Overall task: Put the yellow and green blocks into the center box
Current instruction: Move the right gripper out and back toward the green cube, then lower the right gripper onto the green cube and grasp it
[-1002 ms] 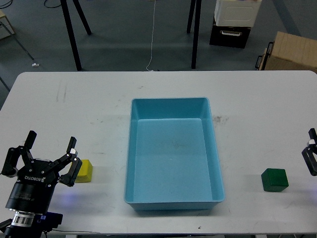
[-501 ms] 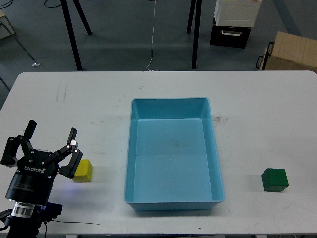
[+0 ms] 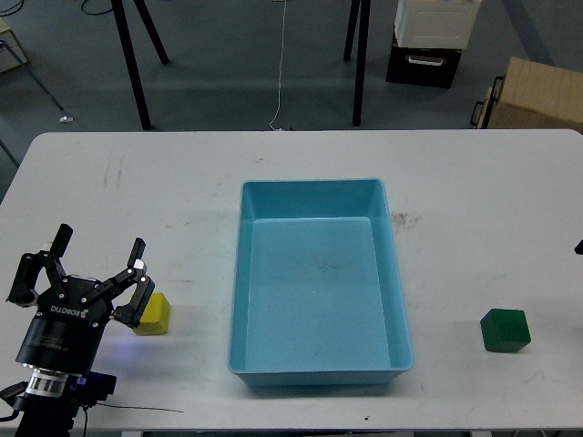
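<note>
The yellow block (image 3: 153, 314) lies on the white table (image 3: 137, 191) near its front left. My left gripper (image 3: 98, 250) is open, its fingers (image 3: 137, 253) spread, just left of the yellow block and partly over its left edge. It holds nothing. The green block (image 3: 506, 330) lies near the front right of the table. The light blue box (image 3: 314, 185) stands open and empty at the table's centre. Of my right arm only a dark sliver (image 3: 579, 246) shows at the right edge, above the green block.
Beyond the table's far edge are black stand legs (image 3: 132, 64), a cardboard box (image 3: 537, 96) and a white and black case (image 3: 428, 41) on the floor. A thin cable lies along the table's front left edge.
My left gripper has shifted slightly up and right, closer to the yellow block. My right gripper, seen at the right edge a second ago, has withdrawn almost out of view. The blocks have not moved.
</note>
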`<state>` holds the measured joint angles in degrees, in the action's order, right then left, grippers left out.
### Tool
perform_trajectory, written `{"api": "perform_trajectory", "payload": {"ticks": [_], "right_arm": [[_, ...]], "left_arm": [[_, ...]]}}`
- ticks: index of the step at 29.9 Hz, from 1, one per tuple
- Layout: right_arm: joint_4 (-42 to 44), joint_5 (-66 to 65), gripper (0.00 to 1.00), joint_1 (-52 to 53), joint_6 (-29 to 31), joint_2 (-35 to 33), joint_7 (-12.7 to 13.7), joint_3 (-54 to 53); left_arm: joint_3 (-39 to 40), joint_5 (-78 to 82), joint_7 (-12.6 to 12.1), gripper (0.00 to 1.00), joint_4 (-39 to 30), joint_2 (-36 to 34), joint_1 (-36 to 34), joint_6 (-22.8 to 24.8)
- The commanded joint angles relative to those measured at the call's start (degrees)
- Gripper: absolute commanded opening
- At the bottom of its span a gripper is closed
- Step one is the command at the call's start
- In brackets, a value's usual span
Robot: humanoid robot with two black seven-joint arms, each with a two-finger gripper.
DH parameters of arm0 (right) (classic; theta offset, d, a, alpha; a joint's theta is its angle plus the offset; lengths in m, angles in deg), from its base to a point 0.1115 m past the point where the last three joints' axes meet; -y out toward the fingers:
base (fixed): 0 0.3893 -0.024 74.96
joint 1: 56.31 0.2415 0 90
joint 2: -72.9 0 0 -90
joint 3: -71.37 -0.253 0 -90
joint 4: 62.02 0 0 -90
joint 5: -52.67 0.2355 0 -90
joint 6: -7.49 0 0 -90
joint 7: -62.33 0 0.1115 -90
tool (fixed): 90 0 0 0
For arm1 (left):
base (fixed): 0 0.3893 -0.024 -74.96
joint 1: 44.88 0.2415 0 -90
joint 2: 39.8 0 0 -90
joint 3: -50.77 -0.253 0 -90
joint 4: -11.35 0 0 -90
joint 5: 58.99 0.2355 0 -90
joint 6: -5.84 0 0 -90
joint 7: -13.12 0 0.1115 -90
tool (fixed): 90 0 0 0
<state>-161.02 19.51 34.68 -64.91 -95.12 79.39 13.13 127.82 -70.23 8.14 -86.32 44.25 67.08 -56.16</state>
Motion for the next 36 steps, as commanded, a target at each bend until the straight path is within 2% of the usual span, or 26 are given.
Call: {"api": "perform_trajectory", "payload": {"ticks": [1, 4, 11, 14, 18, 23, 30, 33, 36], "right_arm": [[0.39, -1.73, 1.0, 0.06, 0.07, 0.41, 1.22, 0.58], [2.84, -4.19, 1.0, 0.15, -0.02, 2.59, 1.31, 1.72], [18.66, -4.01, 1.0, 8.74, 0.59, 10.69, 1.4, 4.79], [20.16, -4.54, 1.0, 17.78, 0.86, 10.95, 1.58, 13.73], [23.59, -4.37, 1.0, 34.39, 1.47, 14.55, 1.93, 32.7], [19.48, -4.71, 1.0, 54.69, 1.83, 15.35, 3.24, 55.65], [6.73, -10.24, 1.0, 72.73, 3.06, 16.4, 4.83, 79.57], [4.52, -13.33, 1.0, 75.64, 2.97, 17.46, 4.74, 84.95], [4.17, -13.07, 1.0, 76.44, 2.88, 18.95, 4.74, 85.22]], "left_arm": [[-0.15, 0.08, -0.04, 1.0, 1.25, 0.15, -0.51, 0.0], [-0.24, 0.17, 0.05, 1.0, 1.52, 0.23, -0.51, 0.0], [-1.29, 0.17, 0.23, 1.0, 2.22, -0.03, -0.51, 0.0], [-1.29, 0.17, 0.14, 1.0, 2.13, -0.03, -0.68, 0.0], [-1.38, 0.17, 0.05, 1.0, 2.22, 0.06, -0.77, 0.0], [-1.56, 0.34, 0.14, 1.0, 2.22, 0.06, -0.77, 0.0], [-1.64, 0.34, 0.4, 1.0, 2.22, 0.06, -0.6, 0.0], [-1.64, 0.34, 0.49, 1.0, 2.22, 0.15, -0.42, 0.0], [-1.64, 0.34, 0.58, 1.0, 2.22, 0.15, -0.16, 0.0]]}}
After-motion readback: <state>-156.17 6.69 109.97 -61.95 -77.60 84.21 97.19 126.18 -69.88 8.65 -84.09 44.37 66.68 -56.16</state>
